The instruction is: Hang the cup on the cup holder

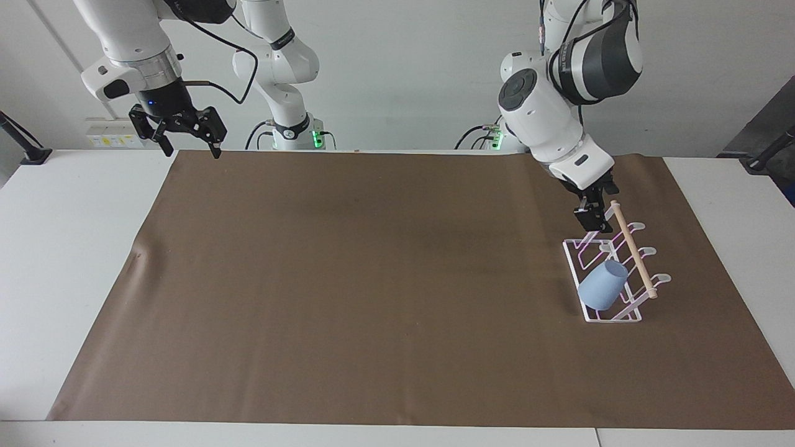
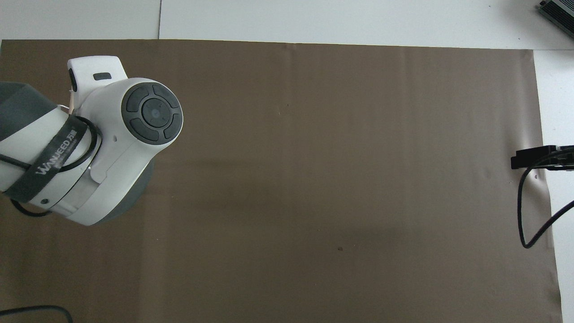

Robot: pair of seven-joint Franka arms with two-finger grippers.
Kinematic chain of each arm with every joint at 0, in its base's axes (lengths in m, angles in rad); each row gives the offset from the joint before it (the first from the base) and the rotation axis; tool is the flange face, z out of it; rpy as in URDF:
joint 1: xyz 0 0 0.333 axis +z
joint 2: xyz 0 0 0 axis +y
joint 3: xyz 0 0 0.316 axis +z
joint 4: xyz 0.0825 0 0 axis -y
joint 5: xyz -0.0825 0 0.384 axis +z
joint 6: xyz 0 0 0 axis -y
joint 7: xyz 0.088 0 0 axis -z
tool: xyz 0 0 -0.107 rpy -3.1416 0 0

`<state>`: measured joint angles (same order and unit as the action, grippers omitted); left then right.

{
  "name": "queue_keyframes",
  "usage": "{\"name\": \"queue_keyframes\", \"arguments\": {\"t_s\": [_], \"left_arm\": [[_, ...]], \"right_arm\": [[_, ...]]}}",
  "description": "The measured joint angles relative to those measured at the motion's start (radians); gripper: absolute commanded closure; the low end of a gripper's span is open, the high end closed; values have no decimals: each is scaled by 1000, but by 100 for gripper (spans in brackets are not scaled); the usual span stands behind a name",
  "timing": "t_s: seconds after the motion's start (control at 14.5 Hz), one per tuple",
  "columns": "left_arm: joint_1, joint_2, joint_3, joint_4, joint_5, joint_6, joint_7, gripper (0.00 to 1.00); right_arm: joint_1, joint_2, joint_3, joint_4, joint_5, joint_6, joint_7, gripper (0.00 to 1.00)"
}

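Cup (image 1: pixel 602 285): light blue, tilted, hung on a prong of the cup holder (image 1: pixel 612 273), on the rack's end farther from the robots; no gripper touches it.
Cup holder: white wire rack with a wooden dowel, on the brown mat (image 1: pixel 372 279) at the left arm's end, about 3 o'clock in the facing view.
Left gripper (image 1: pixel 590 214): empty, fingers apart, over the rack's end nearer the robots.
Right gripper (image 1: pixel 186 136): waiting, fingers spread, empty, raised around 10 o'clock in the facing view.

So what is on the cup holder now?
The blue cup sits tilted on a prong of the cup holder; the prong inside is hidden. The left gripper hangs open above it.
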<state>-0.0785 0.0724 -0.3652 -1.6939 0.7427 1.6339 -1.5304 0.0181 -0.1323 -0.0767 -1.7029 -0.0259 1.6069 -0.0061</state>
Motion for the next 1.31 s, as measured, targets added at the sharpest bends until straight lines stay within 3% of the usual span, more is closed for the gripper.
{"name": "queue_keyframes", "arguments": {"t_s": [0.21, 0.41, 0.83, 1.31], "left_arm": [[49, -117, 7, 0, -185, 0, 261, 0], [76, -181, 19, 0, -343, 0, 481, 0], [89, -195, 61, 7, -588, 3, 880, 0], [153, -195, 69, 31, -722, -10, 1167, 0]], "right_arm": [[-3, 0, -9, -2, 0, 0, 0, 0], [-3, 0, -9, -2, 0, 0, 0, 0], [-7, -2, -10, -2, -2, -15, 0, 0], [-20, -2, -11, -2, -4, -21, 1, 0]]}}
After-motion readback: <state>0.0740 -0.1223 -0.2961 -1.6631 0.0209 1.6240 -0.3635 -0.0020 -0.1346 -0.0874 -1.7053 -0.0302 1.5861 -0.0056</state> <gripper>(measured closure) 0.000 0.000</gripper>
